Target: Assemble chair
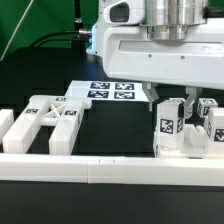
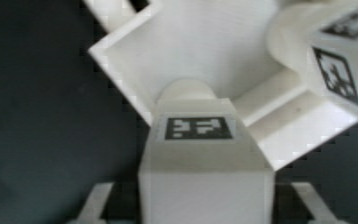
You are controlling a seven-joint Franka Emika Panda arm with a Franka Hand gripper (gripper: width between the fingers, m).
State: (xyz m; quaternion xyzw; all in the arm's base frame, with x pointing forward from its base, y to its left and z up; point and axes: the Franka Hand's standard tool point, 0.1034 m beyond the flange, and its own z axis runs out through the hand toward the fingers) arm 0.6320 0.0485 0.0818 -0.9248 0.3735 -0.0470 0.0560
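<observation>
The chair is in loose white tagged pieces. My gripper (image 1: pixel 172 106) comes straight down at the exterior view's right and is shut on a chunky white block (image 1: pixel 169 135) that stands among other tagged pieces (image 1: pixel 214 128). In the wrist view that block (image 2: pixel 199 150), with a square tag on its face, fills the space between my fingers (image 2: pixel 108 200). Beyond it lie an angular white piece (image 2: pixel 149 55) and a tagged piece (image 2: pixel 336 60). One cut-out frame lies at the exterior view's left.
The marker board (image 1: pixel 110 90) lies flat behind the pieces. A long white border rail (image 1: pixel 100 166) runs along the front of the dark table. A small white block (image 1: pixel 5 125) sits at the far left edge.
</observation>
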